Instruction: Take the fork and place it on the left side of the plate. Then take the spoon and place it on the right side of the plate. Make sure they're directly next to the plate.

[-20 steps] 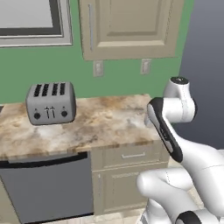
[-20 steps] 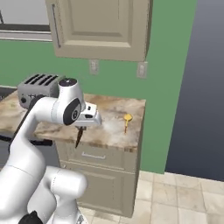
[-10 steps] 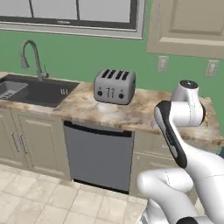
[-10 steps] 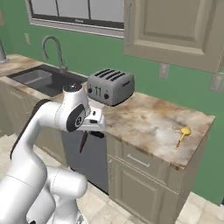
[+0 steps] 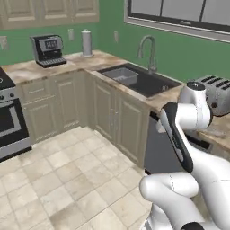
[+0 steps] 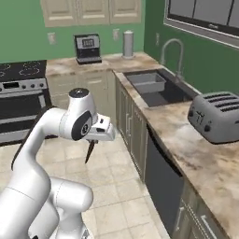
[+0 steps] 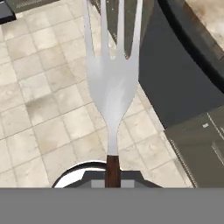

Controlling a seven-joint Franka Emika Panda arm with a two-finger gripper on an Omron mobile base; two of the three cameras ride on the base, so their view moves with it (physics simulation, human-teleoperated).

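The gripper [image 6: 95,138] held the fork [image 7: 112,83] by its handle, jaws narrow, out over the floor tiles [image 6: 109,182], well apart from the counter [image 6: 186,140]. Risk: the thin handle could slip or swing in transit and arrive misaligned. Jaw contact was cut off in the hand view, and where the plate and spoon lay could not be told.

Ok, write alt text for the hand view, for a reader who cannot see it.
A silver fork with a dark handle juts from the shut gripper, tines pointing away toward the top of the picture. Beyond it lie beige floor tiles, with dark cabinet fronts at right.
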